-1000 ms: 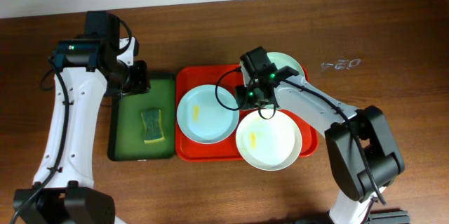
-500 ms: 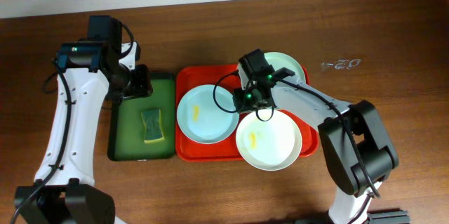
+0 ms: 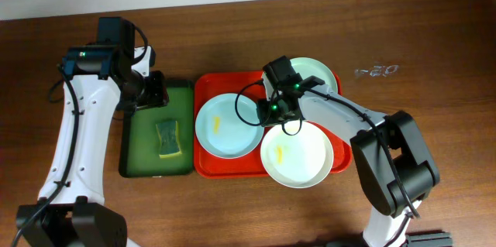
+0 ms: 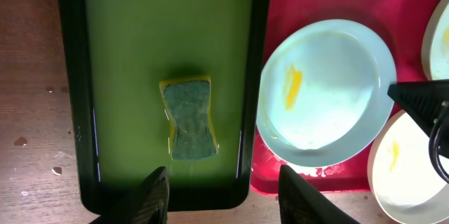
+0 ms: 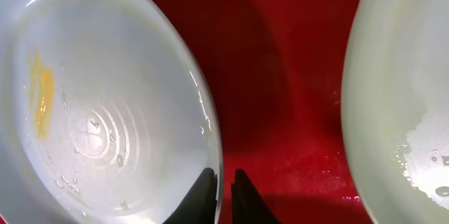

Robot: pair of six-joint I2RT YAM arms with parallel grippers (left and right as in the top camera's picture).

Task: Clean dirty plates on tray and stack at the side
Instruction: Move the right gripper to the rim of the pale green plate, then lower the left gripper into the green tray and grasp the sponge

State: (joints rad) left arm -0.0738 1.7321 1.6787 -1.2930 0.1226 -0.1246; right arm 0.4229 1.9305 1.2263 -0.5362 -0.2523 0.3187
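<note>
The red-orange tray (image 3: pixel 209 84) holds three pale plates. The left plate (image 3: pixel 225 127) has a yellow smear, and so does the front right plate (image 3: pixel 298 156). The back plate (image 3: pixel 318 73) is partly hidden by my right arm. My right gripper (image 3: pixel 269 112) sits at the left plate's right rim. In the right wrist view its fingers (image 5: pixel 223 196) are pinched on that plate's (image 5: pixel 105 97) rim, one inside and one outside. My left gripper (image 4: pixel 228 199) is open and empty, above the sponge (image 4: pixel 189 119) on the green tray (image 4: pixel 126 41).
The dark green tray (image 3: pixel 143 135) with the green-yellow sponge (image 3: pixel 167 138) lies against the red tray's left side. The front right plate overhangs the red tray's front edge. Bare wooden table (image 3: pixel 434 123) surrounds both trays.
My right gripper has come down slightly onto the left plate's right rim. My left arm has stayed almost still over the green tray. The plates have not moved.
</note>
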